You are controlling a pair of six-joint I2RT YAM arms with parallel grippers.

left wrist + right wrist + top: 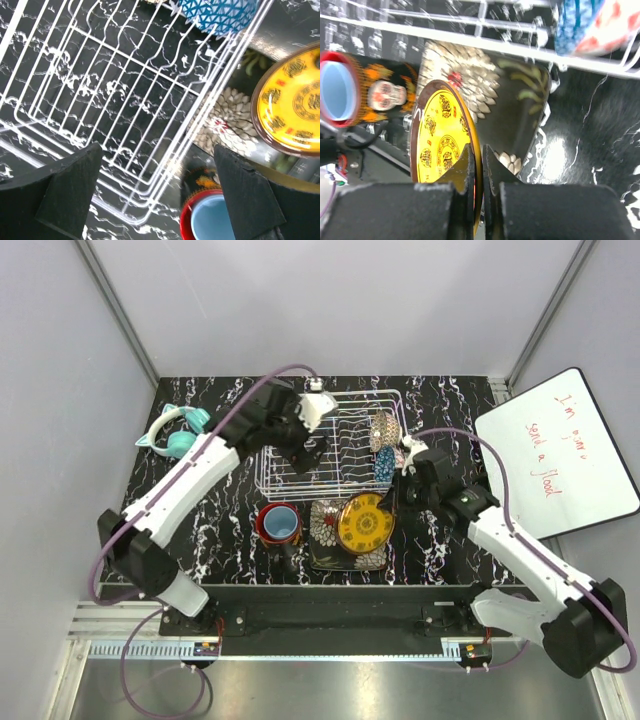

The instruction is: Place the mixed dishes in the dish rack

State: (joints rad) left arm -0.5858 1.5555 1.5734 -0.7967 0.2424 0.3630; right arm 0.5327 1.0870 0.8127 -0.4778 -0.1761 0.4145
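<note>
Because the right gripper (476, 157) has its fingers pinched almost shut on the rim of the mustard-yellow plate (442, 145), the coming move turns on where the dish rack (330, 445) lies from that grip. Judging by the top view, it is beyond the plate and to the robot's left, its long side running left to right. The plate lies over the black square flowered plate (522, 95), just in front of the rack's near wire; whether it is lifted clear I cannot tell. The left gripper (160, 180) hangs over the rack with jaws spread wide and nothing between them — nearer the rack, but empty. Only the right wrist view shows the rim between the pads; only the overhead shows the gold lattice bowl (383, 428) at the rack's right end.
</note>
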